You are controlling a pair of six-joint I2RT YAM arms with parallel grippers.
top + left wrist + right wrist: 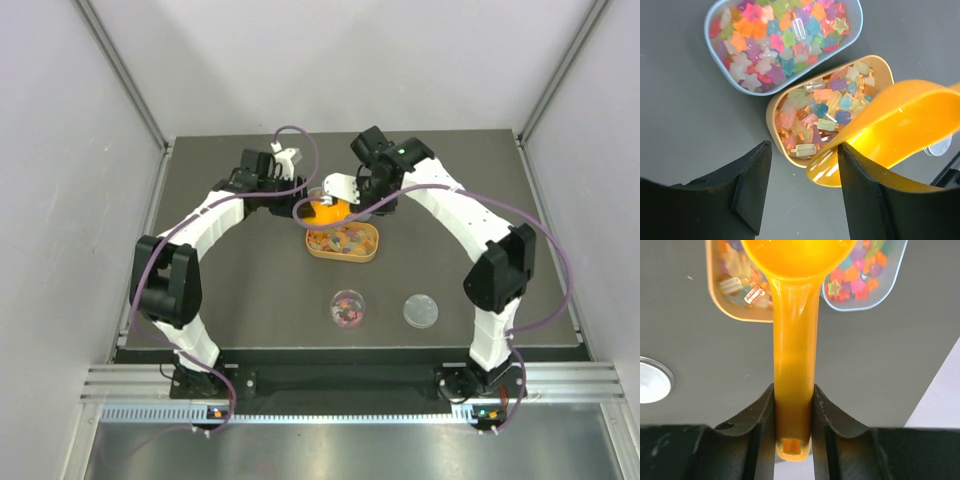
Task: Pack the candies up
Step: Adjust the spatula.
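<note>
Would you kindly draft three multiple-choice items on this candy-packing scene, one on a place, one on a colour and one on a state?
1. Where is the bowl of the orange scoop?
A. over the round dish
B. over one end of the tan tray
C. flat on the table

2. The star-shaped candies lie in a second tray; what colour is it?
A. pale blue
B. black
C. red

3. How is the right tool?
A. open and empty
B. shut on a lid
C. shut on the scoop's handle

Answers:
1 B, as the left wrist view shows the bowl overlapping that tray's end.
2 A, as the rim around the stars is pale blue.
3 C, as its fingers press both sides of the handle.
</note>
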